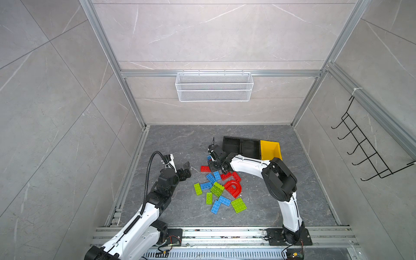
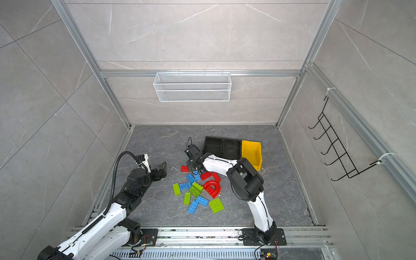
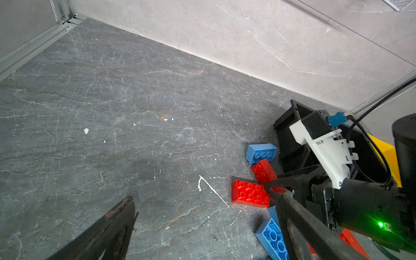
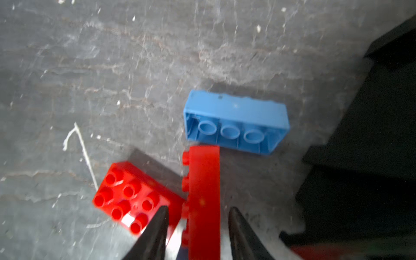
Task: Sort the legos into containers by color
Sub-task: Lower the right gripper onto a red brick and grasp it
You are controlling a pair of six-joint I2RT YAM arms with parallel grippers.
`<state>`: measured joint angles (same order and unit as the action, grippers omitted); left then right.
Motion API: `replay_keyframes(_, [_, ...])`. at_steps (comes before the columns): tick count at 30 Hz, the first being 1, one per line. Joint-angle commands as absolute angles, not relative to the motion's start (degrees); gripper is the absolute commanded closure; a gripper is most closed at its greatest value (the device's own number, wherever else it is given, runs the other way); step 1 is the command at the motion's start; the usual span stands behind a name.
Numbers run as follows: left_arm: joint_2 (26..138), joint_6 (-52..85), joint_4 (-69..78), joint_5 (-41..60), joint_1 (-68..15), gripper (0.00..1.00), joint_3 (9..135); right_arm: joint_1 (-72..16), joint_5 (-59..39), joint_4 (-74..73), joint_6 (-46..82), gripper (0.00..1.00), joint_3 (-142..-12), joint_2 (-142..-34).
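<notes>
The dark stone worktop (image 1: 180, 144) carries everything. Toward its far edge, right of the middle, two black containers (image 1: 241, 146) stand side by side, with a yellow container (image 1: 270, 149) touching them on the side nearer the right edge. All three show bare interiors in both top views.

The lego pile (image 1: 219, 189) of red, blue and green bricks lies loose around the middle of the worktop. A red arch (image 1: 233, 188) sits on its right flank, and a green plate (image 1: 238, 205) lies closest to the near edge.

The left tool (image 1: 187, 170) hangs between the pile and the left edge, spread wide and released, with nothing in it.

The right tool (image 4: 199, 209) is down at the far end of the pile, just beside the black containers. Its fingers (image 4: 157, 227) straddle a red brick (image 4: 203, 191) that stands on its long edge, studs sideways. A sliver of gap shows on each side, so it is released and not yet grasping.

A flat red brick (image 4: 132, 198) lies just beside that one. A blue brick (image 4: 236, 119), tipped on its side with its hollow underside showing, touches the end of the red brick.
</notes>
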<state>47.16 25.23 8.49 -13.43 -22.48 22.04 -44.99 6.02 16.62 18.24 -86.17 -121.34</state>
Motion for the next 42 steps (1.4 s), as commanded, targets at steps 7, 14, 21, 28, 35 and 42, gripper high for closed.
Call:
replay_keyframes(7, [46.41,24.46,8.79,-14.7,-22.32,0.01,23.3,-45.0,6.2,18.74,18.11,0.65,-88.85,-124.26])
replay_keyframes(14, [46.17,24.43,8.34,-14.88,-22.35,0.01,23.57,-45.0,5.83,19.26,17.23,0.75,-88.27,-122.79])
replay_keyframes(21, [45.79,24.29,8.34,-14.96,-22.32,0.01,23.55,-45.02,5.66,17.49,17.86,0.79,-84.23,-117.25])
replay_keyframes(28, [46.27,24.43,8.54,-14.93,-22.32,0.01,23.48,-45.0,7.0,19.17,16.8,0.69,-84.12,-116.02])
replay_keyframes(35, [45.88,24.32,8.35,-15.22,-22.32,0.01,23.54,-45.0,6.94,21.33,16.2,0.53,-86.3,-118.68])
replay_keyframes(42, [45.88,24.15,8.33,-15.19,-22.32,0.01,23.55,-45.02,6.09,25.51,13.16,0.47,-90.84,-122.84])
